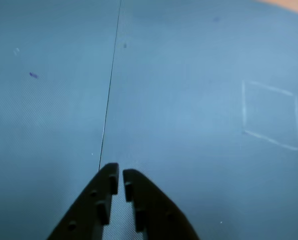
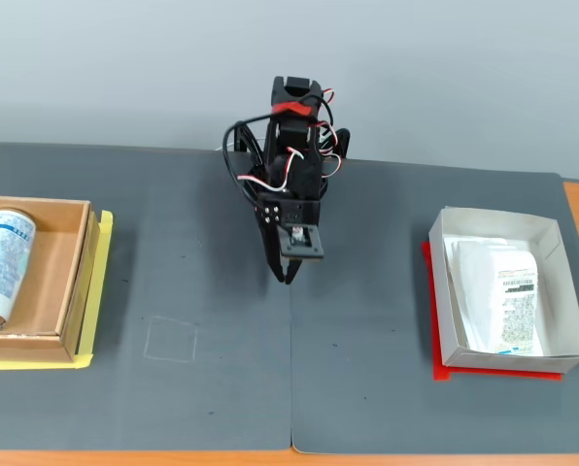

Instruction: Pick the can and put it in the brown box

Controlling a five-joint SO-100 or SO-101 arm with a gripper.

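In the fixed view the can (image 2: 2, 265), white with blue lettering, lies on its side inside the brown box (image 2: 79, 277) at the far left of the table. My gripper (image 2: 286, 281) hangs over the middle of the dark mat, far to the right of the box, pointing down at a slant. In the wrist view my gripper (image 1: 120, 177) is shut with nothing between its black fingers (image 1: 138, 187), and only bare mat lies below it. The can and box are out of the wrist view.
A white paper box (image 2: 457, 330) holding a white labelled packet (image 2: 503, 291) stands at the right on a red sheet. A faint chalk square (image 2: 170, 341) is drawn on the mat; it also shows as a chalk square (image 1: 270, 115) in the wrist view. A seam (image 1: 109, 90) splits the two mats.
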